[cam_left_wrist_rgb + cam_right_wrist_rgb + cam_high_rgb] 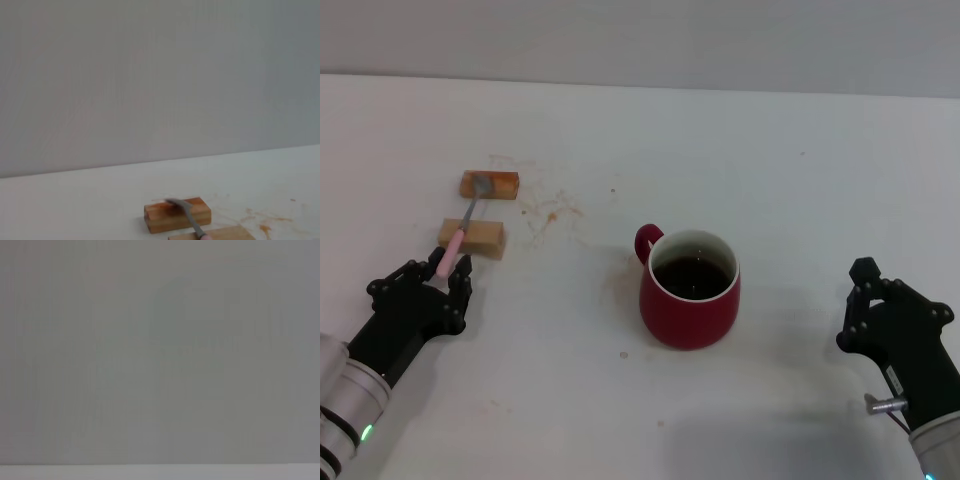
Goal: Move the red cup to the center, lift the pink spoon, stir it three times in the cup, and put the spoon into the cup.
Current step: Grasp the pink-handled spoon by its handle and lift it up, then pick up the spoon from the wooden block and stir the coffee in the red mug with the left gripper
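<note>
Red cup (pixel 689 290) stands upright near the middle of the white worktop (pixel 770 160), dark liquid inside, loop handle pointing to the far left. Nothing touches it.

Pink spoon (pixel 461 229) lies across two tan blocks: bowl on the far block (pixel 489 185), neck and handle crossing the near block (pixel 473 238), pink handle end overhanging toward the robot. In the left wrist view the grey bowl and neck (pixel 186 216) rest on the far block (pixel 177 215), with the near block's edge (pixel 215 234) just in frame. Faint orange-brown stains (pixel 552 208) mark the worktop beside the blocks, between them and the cup.

Left hand (pixel 432 283) is at the near left, its fingers on either side of the spoon's pink handle end. Handle tip sits between the fingertips; whether they are clamped on it or merely flanking it, cannot tell.

Right hand (pixel 876 300) is low at the near right, well apart from the cup, holding nothing. Fingers appear drawn together. Right wrist view shows only blank grey wall and a strip of worktop.
</note>
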You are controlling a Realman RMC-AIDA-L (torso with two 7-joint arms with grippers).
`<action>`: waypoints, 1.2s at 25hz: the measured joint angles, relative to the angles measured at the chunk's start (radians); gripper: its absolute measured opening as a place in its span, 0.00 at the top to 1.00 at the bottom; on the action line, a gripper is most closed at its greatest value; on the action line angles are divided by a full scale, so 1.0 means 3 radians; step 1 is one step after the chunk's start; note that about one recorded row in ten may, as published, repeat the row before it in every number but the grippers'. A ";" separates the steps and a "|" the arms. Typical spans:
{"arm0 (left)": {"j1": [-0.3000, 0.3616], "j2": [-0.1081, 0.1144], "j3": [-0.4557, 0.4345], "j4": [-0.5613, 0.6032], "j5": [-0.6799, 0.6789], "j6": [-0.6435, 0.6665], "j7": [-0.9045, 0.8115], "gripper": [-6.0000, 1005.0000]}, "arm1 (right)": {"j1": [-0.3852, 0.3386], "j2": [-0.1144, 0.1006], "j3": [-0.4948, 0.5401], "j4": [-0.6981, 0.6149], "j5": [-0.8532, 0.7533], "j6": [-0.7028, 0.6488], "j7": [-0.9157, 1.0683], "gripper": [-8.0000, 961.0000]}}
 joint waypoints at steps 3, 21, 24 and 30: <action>0.0001 0.0000 -0.0012 0.0004 -0.0028 -0.0009 0.0030 0.61 | -0.0011 0.0000 -0.0002 -0.0002 0.0000 -0.0004 0.0000 0.99; 0.0090 0.0043 0.0196 -0.0348 -0.0143 0.0304 0.0294 0.86 | -0.0048 0.0003 -0.0009 -0.0030 0.0000 -0.0006 0.0000 0.99; 0.0108 0.0152 0.0194 -0.0726 -0.0091 -0.0017 0.0292 0.86 | -0.0058 0.0003 -0.0012 -0.0023 0.0000 -0.0030 -0.0001 0.99; 0.0163 0.0594 -0.0011 -0.2162 0.0048 -0.1712 0.0258 0.86 | -0.0105 -0.0003 -0.0047 -0.0030 -0.0001 -0.0192 -0.0001 0.99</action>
